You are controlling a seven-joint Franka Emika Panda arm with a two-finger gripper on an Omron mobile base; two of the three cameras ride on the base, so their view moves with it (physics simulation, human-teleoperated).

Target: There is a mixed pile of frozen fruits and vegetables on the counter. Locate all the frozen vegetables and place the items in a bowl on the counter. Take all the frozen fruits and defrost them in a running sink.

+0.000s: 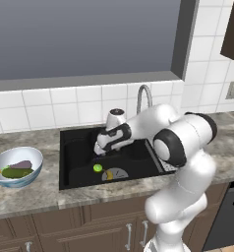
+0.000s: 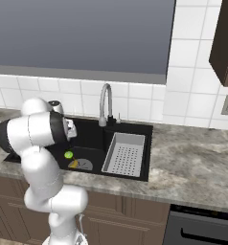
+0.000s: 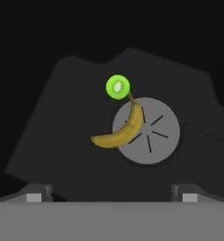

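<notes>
The yellow banana (image 3: 121,132) lies on the floor of the black sink (image 1: 79,147), partly across the round grey drain (image 3: 146,131), and the bright green kiwi half sits right at its stem end. Both also show low in the basin, kiwi (image 1: 97,168) (image 2: 68,154) and banana (image 1: 109,175) (image 2: 74,163). My gripper (image 1: 98,150) (image 3: 111,195) hangs over the basin above them, open, nothing between its fingers. On the counter (image 1: 40,194) to the left stands the pale blue bowl (image 1: 1,160), holding the dark green cucumber (image 1: 13,173) and the grey-purple eggplant (image 1: 22,165).
A curved chrome faucet (image 2: 105,103) rises behind the sink. The grey perforated tray (image 2: 124,153) fills the basin's right side. White tiled wall and a window run along the back. Bare granite stretches right of the sink (image 2: 192,158).
</notes>
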